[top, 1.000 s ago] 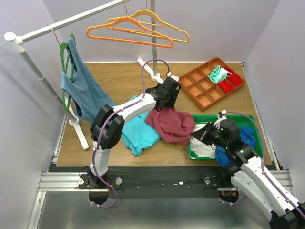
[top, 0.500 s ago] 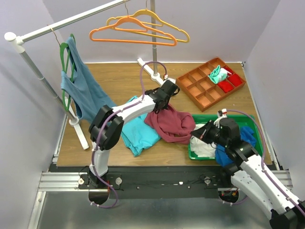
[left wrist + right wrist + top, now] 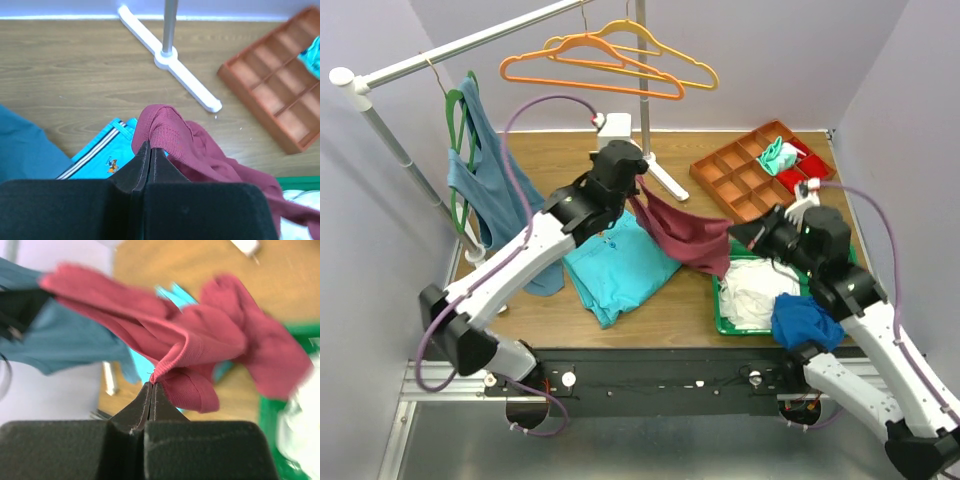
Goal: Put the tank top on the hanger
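Observation:
The maroon tank top [image 3: 688,232] hangs stretched above the table between both grippers. My left gripper [image 3: 638,192] is shut on one end of it; in the left wrist view the tank top [image 3: 170,140] is pinched at a strap fold between the left gripper [image 3: 150,146] tips. My right gripper [image 3: 745,235] is shut on the other end, with the tank top [image 3: 200,340] hem clamped in the right gripper [image 3: 152,385]. The orange hanger [image 3: 590,62] hangs from the rail at the top, above and behind the cloth.
A yellow hanger [image 3: 680,58] hangs behind the orange one. A blue-grey tank top [image 3: 495,180] on a green hanger [image 3: 453,140] hangs at left. A turquoise garment [image 3: 620,265] lies below. Orange divided tray [image 3: 760,180], green bin [image 3: 725,310] of clothes, rack foot [image 3: 665,180].
My left gripper shut on the tank top and lifted it up and back toward the rail. My right gripper rose with the other end, pulling the cloth off the table.

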Action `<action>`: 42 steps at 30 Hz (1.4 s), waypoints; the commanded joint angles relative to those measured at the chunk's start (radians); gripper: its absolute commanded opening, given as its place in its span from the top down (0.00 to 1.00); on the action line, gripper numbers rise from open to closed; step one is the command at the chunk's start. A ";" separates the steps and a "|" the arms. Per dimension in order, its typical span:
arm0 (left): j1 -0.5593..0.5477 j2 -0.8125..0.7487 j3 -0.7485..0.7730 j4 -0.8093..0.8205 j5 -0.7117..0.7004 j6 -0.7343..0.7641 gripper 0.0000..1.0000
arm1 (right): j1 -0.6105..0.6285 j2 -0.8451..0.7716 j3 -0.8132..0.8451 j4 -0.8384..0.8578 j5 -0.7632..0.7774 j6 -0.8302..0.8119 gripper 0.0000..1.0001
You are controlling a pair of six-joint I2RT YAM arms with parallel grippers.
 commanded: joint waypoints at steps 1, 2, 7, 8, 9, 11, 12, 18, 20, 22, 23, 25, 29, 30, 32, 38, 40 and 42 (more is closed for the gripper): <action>0.002 -0.169 0.089 -0.060 -0.067 -0.022 1.00 | 0.005 0.180 0.317 0.023 0.026 -0.091 0.99; 0.002 -0.190 0.113 -0.063 -0.061 -0.014 1.00 | 0.005 0.214 0.449 0.021 0.019 -0.102 0.99; 0.001 -0.267 0.316 -0.057 -0.024 0.081 1.00 | 0.005 0.411 0.834 0.011 0.023 -0.174 0.99; 0.001 -0.268 0.345 -0.048 -0.014 0.099 1.00 | 0.005 0.473 0.889 0.011 0.014 -0.182 0.99; 0.001 -0.256 0.379 -0.037 -0.012 0.115 1.00 | 0.005 0.498 0.990 0.012 0.010 -0.188 0.99; 0.001 -0.229 0.509 -0.053 -0.011 0.150 1.00 | 0.005 0.550 1.069 0.011 0.017 -0.206 0.99; 0.001 -0.192 0.556 -0.079 -0.008 0.161 1.00 | 0.005 0.598 1.107 0.023 0.017 -0.211 0.99; 0.001 -0.109 0.782 -0.120 -0.008 0.221 1.00 | 0.005 0.739 1.325 0.037 -0.035 -0.218 0.99; 0.001 -0.124 0.740 -0.117 -0.008 0.218 1.00 | 0.005 0.764 1.334 0.040 -0.053 -0.212 0.99; 0.001 -0.178 0.615 -0.084 -0.015 0.208 1.00 | 0.005 0.759 1.304 0.044 -0.056 -0.220 0.99; 0.001 -0.198 0.562 -0.068 -0.017 0.202 1.00 | 0.005 0.747 1.232 0.052 -0.056 -0.223 0.99; 0.002 -0.264 0.402 -0.028 -0.029 0.178 1.00 | 0.006 0.710 1.138 0.090 -0.055 -0.223 0.99; 0.002 -0.344 0.178 -0.010 -0.044 0.098 1.00 | 0.005 0.571 0.830 0.170 -0.084 -0.208 0.99; 0.002 -0.365 0.142 -0.025 -0.052 0.077 1.00 | 0.005 0.549 0.775 0.182 -0.092 -0.205 0.99; 0.001 -0.396 0.004 -0.037 -0.040 -0.013 1.00 | 0.005 0.497 0.562 0.205 -0.125 -0.176 0.99; 0.004 -0.511 -0.478 0.064 0.067 -0.195 0.99 | 0.005 0.311 -0.039 0.376 -0.147 -0.074 0.95; 0.002 -0.508 -0.535 0.081 0.103 -0.236 0.99 | 0.006 0.296 -0.110 0.385 -0.152 -0.064 0.94; 0.002 -0.515 -0.601 0.094 0.121 -0.265 0.99 | 0.006 0.288 -0.158 0.374 -0.164 -0.068 0.86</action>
